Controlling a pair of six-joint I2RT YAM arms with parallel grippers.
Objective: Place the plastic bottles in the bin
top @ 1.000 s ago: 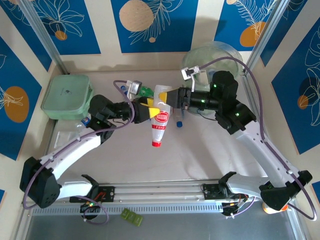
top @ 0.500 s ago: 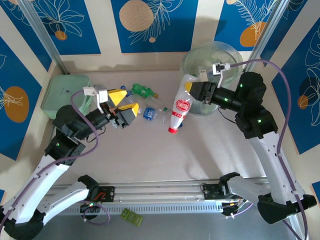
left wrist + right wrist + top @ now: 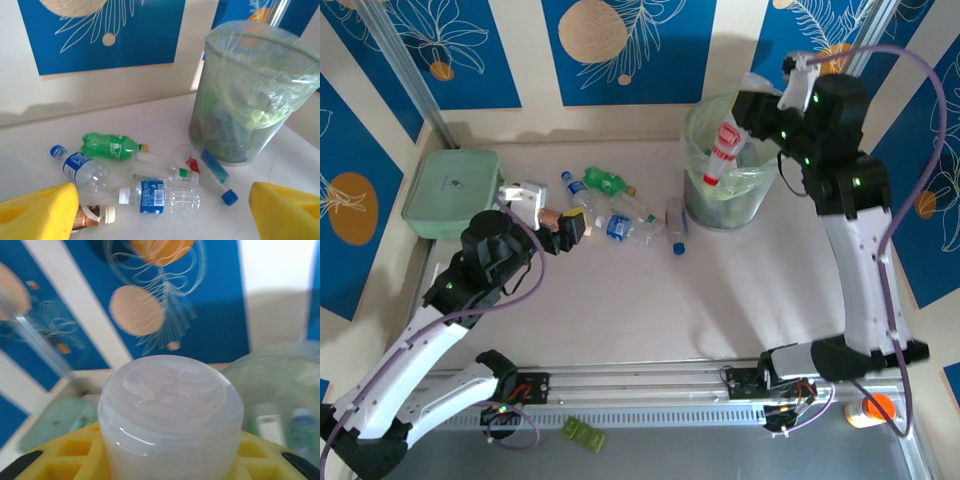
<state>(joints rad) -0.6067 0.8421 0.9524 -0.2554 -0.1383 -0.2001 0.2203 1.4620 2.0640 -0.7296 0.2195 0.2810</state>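
Observation:
My right gripper (image 3: 745, 118) is shut on a white plastic bottle (image 3: 723, 150) with a red label and red cap. The bottle hangs cap-down over the mouth of the bin (image 3: 698, 190), a round translucent bucket with a greenish bag. In the right wrist view the bottle's pale base (image 3: 170, 410) fills the gap between my yellow fingers (image 3: 65, 455). My left gripper (image 3: 563, 225) stands open just left of several bottles lying on the table: a green one (image 3: 107, 146), a clear blue-labelled one (image 3: 160, 196), a blue-capped one (image 3: 217, 175) by the bin (image 3: 250, 100) and a brown one (image 3: 90, 215).
A flat pale-green lidded box (image 3: 452, 192) sits at the far left by the wall. An orange-capped item (image 3: 873, 408) lies off the table's near right corner. The metal rail (image 3: 640, 385) runs along the near edge. Blue-panelled walls close the back and sides.
The right arm carried the white bottle from mid-table up and right to above the bin. The left gripper let go of it and drew back to the left.

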